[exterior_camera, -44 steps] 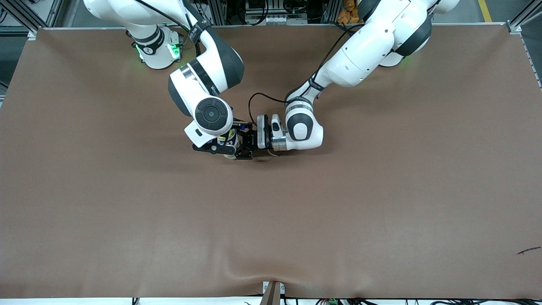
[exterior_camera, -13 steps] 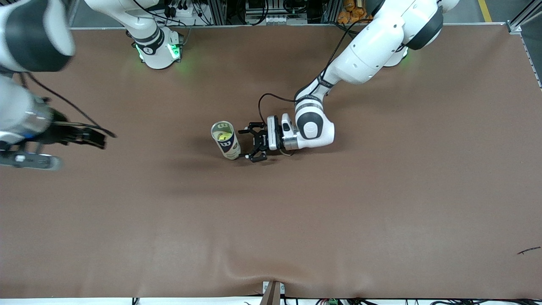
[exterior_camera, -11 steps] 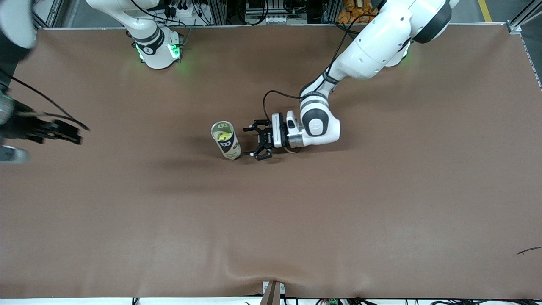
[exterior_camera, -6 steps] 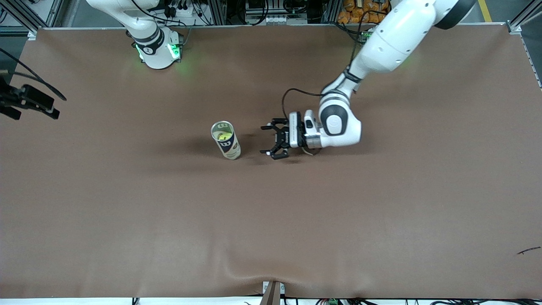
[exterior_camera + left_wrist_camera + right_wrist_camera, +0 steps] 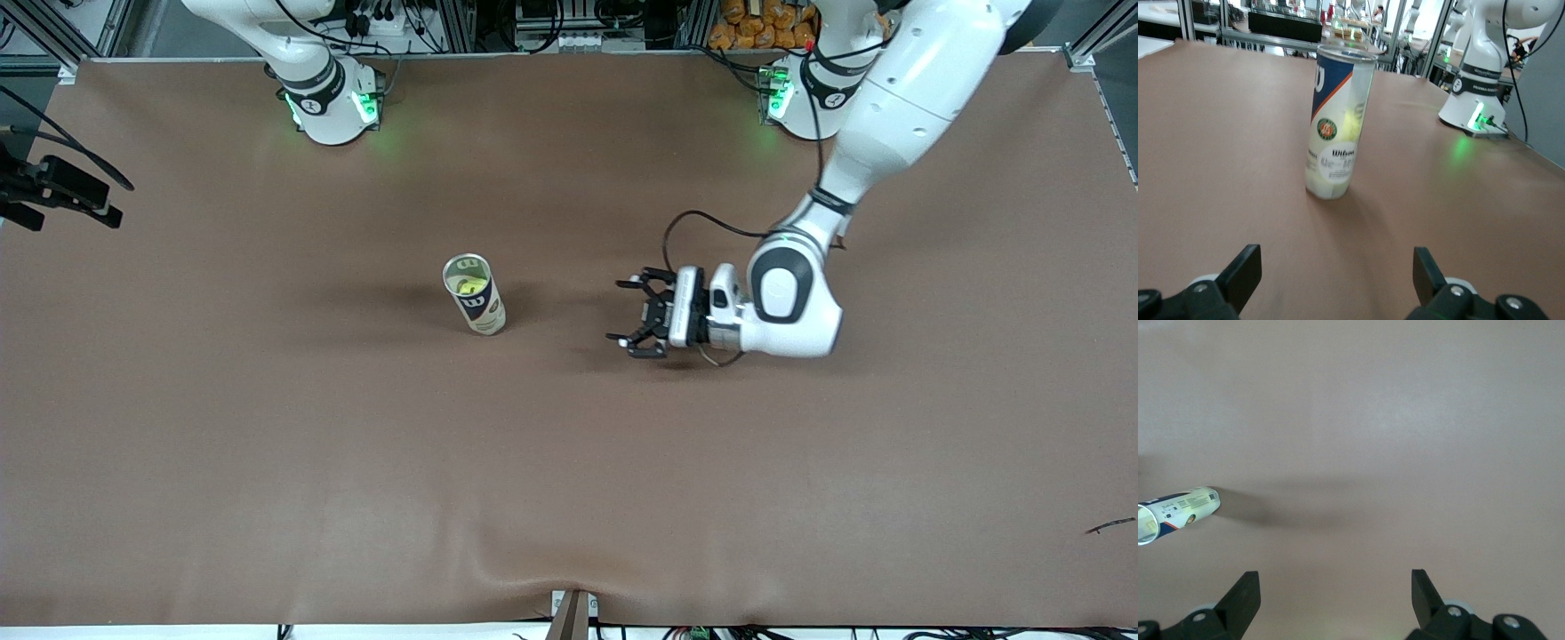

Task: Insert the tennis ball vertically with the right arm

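Brown table (image 5: pixel 267 427): upright can (image 5: pixel 475 305) w/ ball (image 5: pixel 468 286) inside, 9 o'clock of L gripper (image 5: pixel 637 314), fingers spread empty; R gripper (image 5: pixel 53 191) also spread, at table's edge

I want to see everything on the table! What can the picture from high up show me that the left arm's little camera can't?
Only the high front view shows the whole brown table, the left arm's open gripper from outside, low above the table toward the left arm's end from the can, and the right gripper, open, at the right arm's end.

Only the left wrist view shows the can's side label.

Both show the upright can with a yellow tennis ball inside, and a green-lit arm base.
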`<state>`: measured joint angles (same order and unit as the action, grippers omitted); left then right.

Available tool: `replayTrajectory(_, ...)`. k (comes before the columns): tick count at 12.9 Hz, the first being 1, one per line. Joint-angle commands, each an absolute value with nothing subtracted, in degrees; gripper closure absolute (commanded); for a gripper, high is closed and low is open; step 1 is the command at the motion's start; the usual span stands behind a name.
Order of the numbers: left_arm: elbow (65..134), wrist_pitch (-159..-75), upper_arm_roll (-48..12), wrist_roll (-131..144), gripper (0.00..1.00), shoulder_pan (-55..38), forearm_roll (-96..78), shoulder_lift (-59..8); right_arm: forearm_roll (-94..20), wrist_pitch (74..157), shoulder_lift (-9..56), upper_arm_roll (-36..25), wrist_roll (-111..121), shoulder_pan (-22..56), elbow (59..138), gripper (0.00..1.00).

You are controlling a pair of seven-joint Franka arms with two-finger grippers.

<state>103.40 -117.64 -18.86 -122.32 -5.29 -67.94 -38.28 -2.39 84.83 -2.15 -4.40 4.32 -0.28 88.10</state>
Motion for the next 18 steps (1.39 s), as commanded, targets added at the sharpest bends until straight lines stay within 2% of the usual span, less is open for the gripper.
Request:
replayTrajectory(1, 99.4, -113.5, -18.9, -113.2, 0.00, -3.2, -57.5, -37.4, -0.3, 85.9, -4.5, -6.2, 7.4, -0.6, 90.8, 0.00)
replayTrajectory(9, 87.9, -101.4, -18.6, -85.4, 0.00, -0.4, -31.3, -35.7, -0.3, 78.7, -3.4, -6.3, 4.0, -0.5, 89.1, 0.00)
replayTrajectory(14, 86.9, -93.7, -18.7, -58.6, 0.00, 0.4, -23.7, -30.9, -0.4, 78.6, -3.7, -6.3, 3.9, -0.7, 87.4, 0.00)
replayTrajectory(18, 86.9, -91.2, -18.7, -40.7, 0.00, 0.4, -15.1, -26.2, -0.4, 78.6, -3.4, -6.2, 4.0, -0.5, 85.8, 0.00)
